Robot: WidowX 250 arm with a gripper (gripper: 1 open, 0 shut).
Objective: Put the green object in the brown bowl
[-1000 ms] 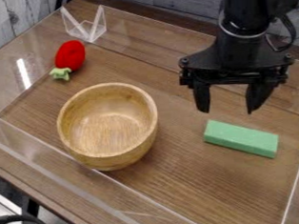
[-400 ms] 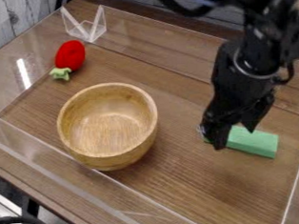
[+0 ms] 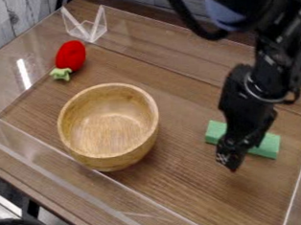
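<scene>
The green object (image 3: 270, 145), a flat light-green block, lies on the wooden table to the right of the brown bowl (image 3: 108, 125). My gripper (image 3: 243, 147) points straight down and sits low over the block's middle, covering most of it. Only the block's two ends show. One dark finger (image 3: 230, 157) reaches the table at the block's near side, while the other is hidden behind the hand. The jaws stand wide and open astride the block. The bowl is upright with nothing in it.
A red strawberry-like toy (image 3: 69, 56) with green leaves lies at the back left. A clear plastic stand (image 3: 85, 25) sits behind it. Low clear plastic walls (image 3: 133, 197) run along the table's edges.
The gripper has dropped from above the block down onto it and rolled about its vertical line, so its fingers now straddle the block. The block and bowl have not moved.
</scene>
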